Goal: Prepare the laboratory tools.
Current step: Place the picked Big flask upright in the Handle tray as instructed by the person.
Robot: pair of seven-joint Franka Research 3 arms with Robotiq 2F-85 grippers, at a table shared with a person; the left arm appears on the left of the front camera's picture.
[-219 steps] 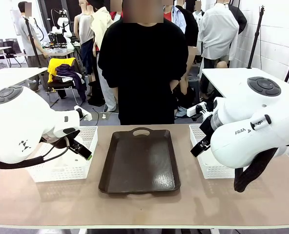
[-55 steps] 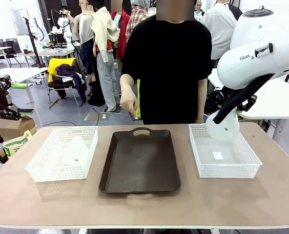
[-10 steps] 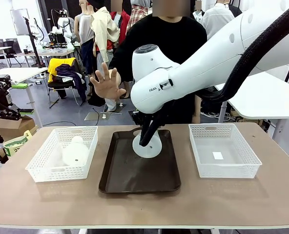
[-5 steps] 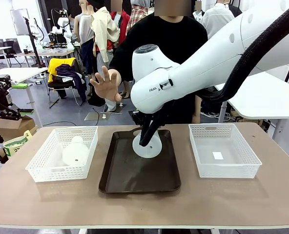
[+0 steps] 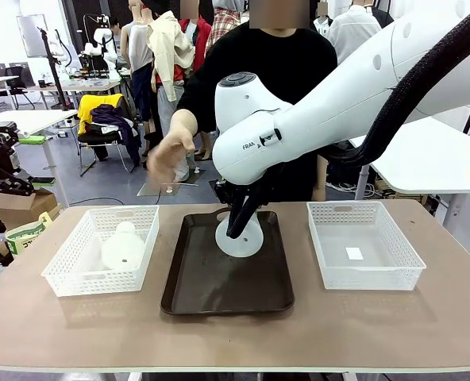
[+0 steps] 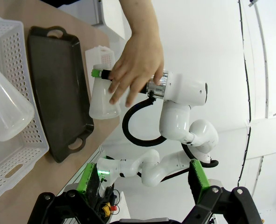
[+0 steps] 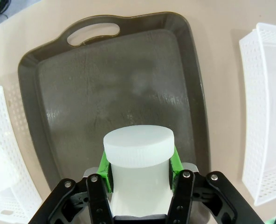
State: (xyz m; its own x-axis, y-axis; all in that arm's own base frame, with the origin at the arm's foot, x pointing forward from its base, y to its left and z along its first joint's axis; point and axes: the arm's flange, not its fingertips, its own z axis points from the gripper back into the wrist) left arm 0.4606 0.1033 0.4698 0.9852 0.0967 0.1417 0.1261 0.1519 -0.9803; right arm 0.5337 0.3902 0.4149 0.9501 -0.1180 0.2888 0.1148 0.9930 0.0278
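Right wrist view: the right tool [image 7: 139,164] is clenched on a frosted-white flask [image 7: 138,142], with one green pad on each side of the narrow neck. The neck runs out between the fingers and points toward the dark brown tray [image 7: 128,88] beneath it. In the front view I read the right tool [image 5: 236,218] over the far half of the tray [image 5: 219,290], close to the handle cut-out. The flask [image 5: 240,240] is tilted, its round flat base turned toward the camera. I cannot tell whether it touches the tray floor.

The person's hand [image 5: 170,155] is raised beyond the table's far edge, to the left of the right arm and clear of the flask.

The second flask [image 5: 122,248] lies on its side in the left basket [image 5: 68,278], well apart from the right tool. The right basket [image 5: 366,278] stands on the other side of the tray.

Left wrist view: the left tool [image 6: 142,179] is released, with its fingers spread wide and nothing between them. It is high above the table, far from the second flask [image 6: 5,112] in its basket.
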